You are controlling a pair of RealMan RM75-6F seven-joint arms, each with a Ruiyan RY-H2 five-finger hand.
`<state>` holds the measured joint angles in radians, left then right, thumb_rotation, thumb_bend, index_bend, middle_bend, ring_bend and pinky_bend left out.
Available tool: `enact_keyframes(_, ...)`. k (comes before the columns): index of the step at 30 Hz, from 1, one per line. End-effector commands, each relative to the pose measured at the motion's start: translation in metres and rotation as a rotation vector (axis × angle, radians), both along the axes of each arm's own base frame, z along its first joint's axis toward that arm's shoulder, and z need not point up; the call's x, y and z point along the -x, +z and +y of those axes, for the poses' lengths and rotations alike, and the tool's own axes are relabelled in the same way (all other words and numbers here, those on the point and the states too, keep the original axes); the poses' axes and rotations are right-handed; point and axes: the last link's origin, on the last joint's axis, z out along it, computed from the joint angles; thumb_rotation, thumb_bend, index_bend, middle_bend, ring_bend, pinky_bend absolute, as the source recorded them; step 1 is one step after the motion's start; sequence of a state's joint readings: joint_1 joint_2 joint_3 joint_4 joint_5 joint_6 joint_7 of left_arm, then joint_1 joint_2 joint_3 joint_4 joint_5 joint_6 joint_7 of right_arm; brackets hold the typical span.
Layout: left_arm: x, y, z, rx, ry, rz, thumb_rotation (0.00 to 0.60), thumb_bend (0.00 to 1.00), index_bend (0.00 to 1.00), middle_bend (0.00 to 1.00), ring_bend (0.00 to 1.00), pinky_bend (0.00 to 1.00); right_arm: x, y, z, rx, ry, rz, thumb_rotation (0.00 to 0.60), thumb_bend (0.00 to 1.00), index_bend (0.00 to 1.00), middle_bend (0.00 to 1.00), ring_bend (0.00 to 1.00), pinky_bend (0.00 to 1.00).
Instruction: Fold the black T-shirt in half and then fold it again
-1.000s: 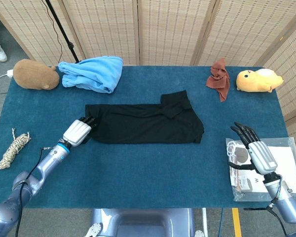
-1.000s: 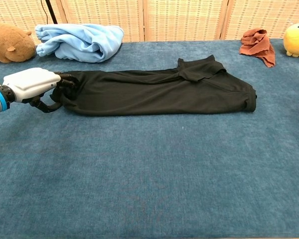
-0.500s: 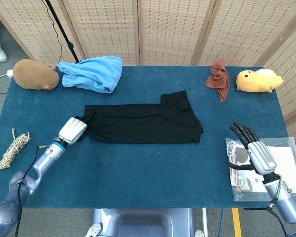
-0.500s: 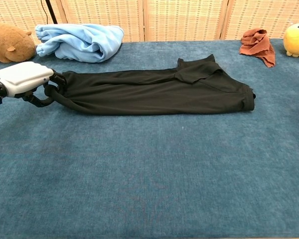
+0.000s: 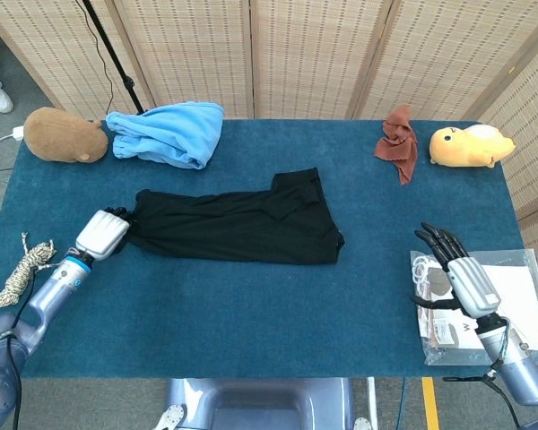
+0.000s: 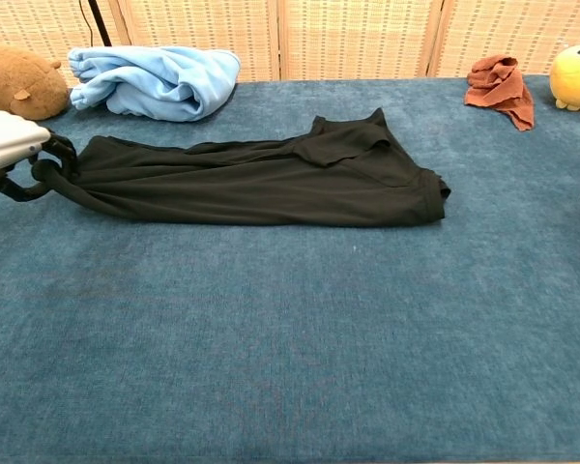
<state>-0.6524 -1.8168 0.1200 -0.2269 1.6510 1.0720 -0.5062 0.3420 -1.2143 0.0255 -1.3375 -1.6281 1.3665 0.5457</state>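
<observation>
Head view: a black T-shirt (image 5: 238,224), already folded once into a long band, lies across the middle of a blue tabletop (image 5: 251,322). The left hand (image 5: 103,233) grasps its left end, fingers clenched on the cloth. The right hand (image 5: 462,273) hovers released, fingers spread, over a plastic packet (image 5: 520,305) at the tabletop's right edge.

Chest view: the T-shirt band stretches from the left hand (image 6: 10,145) toward centre, sleeve on top. The second fold looks not yet made.

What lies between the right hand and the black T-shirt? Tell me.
Only bare blue tablecloth lies between the right hand and the black T-shirt, as the head view shows.
</observation>
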Motion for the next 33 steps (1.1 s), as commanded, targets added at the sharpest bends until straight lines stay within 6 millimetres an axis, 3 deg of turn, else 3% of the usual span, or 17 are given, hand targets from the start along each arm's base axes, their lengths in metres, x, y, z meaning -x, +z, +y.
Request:
enact_keyframes(1,0.003,0.004,0.000,-0.008,0.004,0.009,0.600,0.50,0.61,0.38,0.30,0.42,0.000,0.000,0.000,-0.001,-0.001,0.000,0.600,0.00,0.00,0.00,0.00,0.00)
enact_keyframes(8,-0.003,0.007,0.001,-0.021,-0.045,0.015,0.600,0.50,0.61,0.38,0.29,0.42,-0.001,-0.001,-0.001,-0.002,0.000,-0.001,0.600,0.00,0.00,0.00,0.00,0.00)
enact_keyframes(18,-0.032,0.004,0.012,-0.021,-0.177,0.041,0.600,0.50,0.62,0.38,0.30,0.42,0.000,0.002,-0.001,0.007,-0.004,-0.005,0.600,0.00,0.00,0.00,0.00,0.00)
enact_keyframes(24,-0.067,-0.002,0.023,-0.016,-0.321,0.064,0.600,0.50,0.62,0.38,0.30,0.42,0.001,0.005,-0.001,0.011,-0.009,-0.014,0.600,0.00,0.00,0.00,0.00,0.00)
enact_keyframes(26,-0.095,-0.008,0.030,-0.014,-0.422,0.067,0.600,0.50,0.62,0.38,0.30,0.42,0.001,0.006,-0.001,0.013,-0.007,-0.022,0.600,0.00,0.00,0.00,0.00,0.00)
enact_keyframes(33,-0.140,-0.023,0.037,0.000,-0.567,0.086,0.600,0.50,0.62,0.38,0.30,0.42,0.003,0.012,-0.002,0.023,-0.013,-0.042,0.600,0.00,0.00,0.00,0.00,0.00)
